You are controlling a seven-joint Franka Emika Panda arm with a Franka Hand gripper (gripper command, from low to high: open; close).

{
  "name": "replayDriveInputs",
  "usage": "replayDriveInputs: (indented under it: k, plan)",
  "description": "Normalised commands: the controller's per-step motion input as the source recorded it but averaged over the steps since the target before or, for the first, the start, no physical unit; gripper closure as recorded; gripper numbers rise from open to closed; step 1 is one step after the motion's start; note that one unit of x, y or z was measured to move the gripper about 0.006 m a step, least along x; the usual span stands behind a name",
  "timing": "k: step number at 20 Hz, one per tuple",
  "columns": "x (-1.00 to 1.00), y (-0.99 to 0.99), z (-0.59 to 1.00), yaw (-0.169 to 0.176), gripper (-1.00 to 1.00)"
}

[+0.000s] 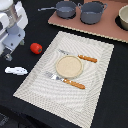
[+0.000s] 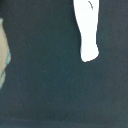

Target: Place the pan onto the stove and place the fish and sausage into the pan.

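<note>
The pan [image 1: 65, 8], a small blue-grey saucepan with a thin handle, stands on the pinkish-brown stove [image 1: 75, 26] at the back. The red sausage [image 1: 36, 48] lies on the black table, on the exterior view's left of the placemat. The white fish [image 1: 16, 71] lies nearer the front left. It also shows in the wrist view [image 2: 87, 30], flat on the dark table. My gripper [image 1: 8, 54] hangs at the far left, above the table and behind the fish, holding nothing I can see. Its fingers are too blurred to read and only one shows at the left edge of the wrist view.
A larger grey two-handled pot [image 1: 92, 12] stands beside the pan on the stove, and another pot [image 1: 123, 19] at the right edge. A striped placemat [image 1: 35, 82] holds a beige plate [image 1: 69, 66], a fork [image 1: 65, 80] and a knife [image 1: 80, 57].
</note>
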Motion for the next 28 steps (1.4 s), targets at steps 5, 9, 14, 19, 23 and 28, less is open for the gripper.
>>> replayDriveInputs:
  k: [5,9,14,19,23,28]
  plan:
    - [0.05,-0.23,-0.32,0.046,-1.0]
    - [0.11,-0.34,-0.3,0.039,-1.0]
    - [0.11,-0.23,-0.29,0.035,-1.0]
    - [0.15,-0.12,-0.24,0.028,-1.0]
    - [0.18,-0.14,-0.23,0.02,-1.0]
    - [0.3,-0.22,-0.15,0.001,-1.0]
